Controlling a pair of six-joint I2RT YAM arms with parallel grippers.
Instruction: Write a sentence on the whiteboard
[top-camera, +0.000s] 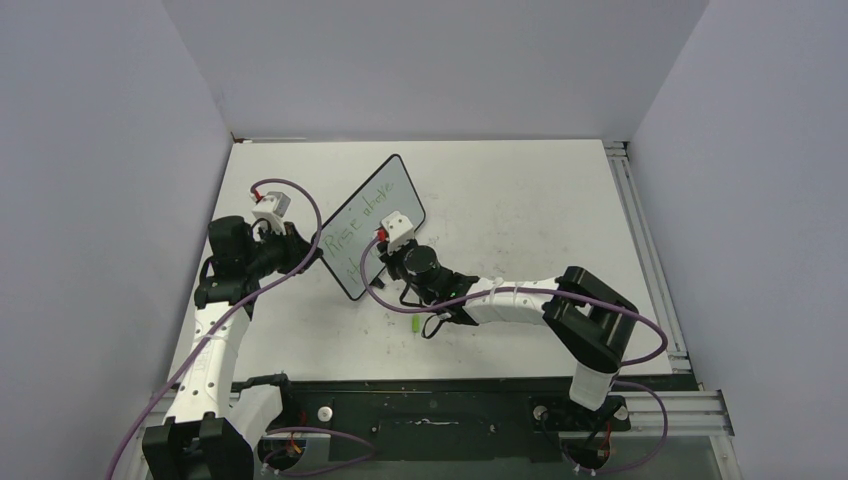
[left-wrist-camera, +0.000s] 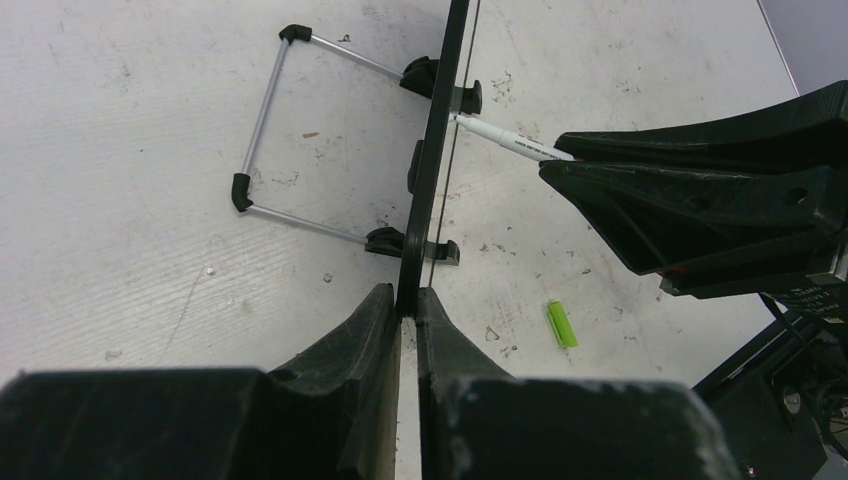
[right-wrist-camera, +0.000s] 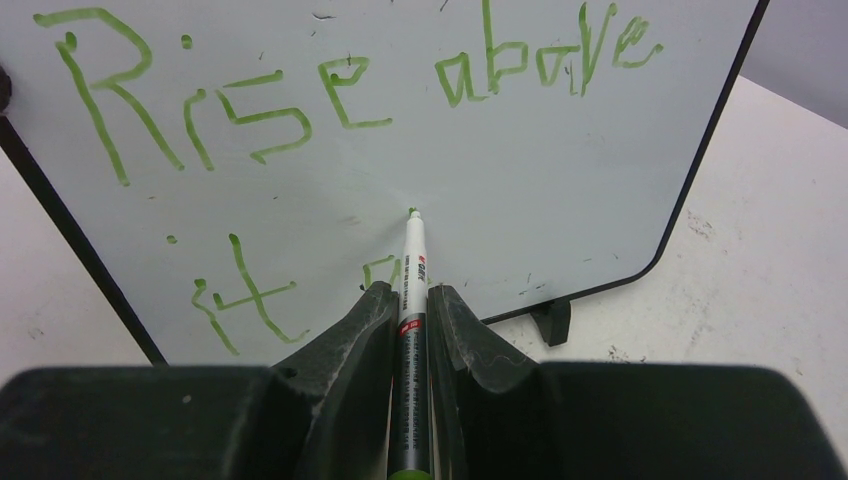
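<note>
Board (top-camera: 372, 228) stands at 11 o'clock on table (top-camera: 520, 200), prob. light, stiff, slick-faced, tippy: L gripper (left-wrist-camera: 405, 300) clenched on its frame edge at 8 o'clock, best hold; R gripper (right-wrist-camera: 410, 295) clenched on marker (right-wrist-camera: 412, 250), tip at face below sentence (right-wrist-camera: 300, 100) line 1.

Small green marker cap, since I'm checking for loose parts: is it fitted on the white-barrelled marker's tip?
No, the small green cap lies alone on the white tabletop, apart from the white-barrelled marker.
</note>
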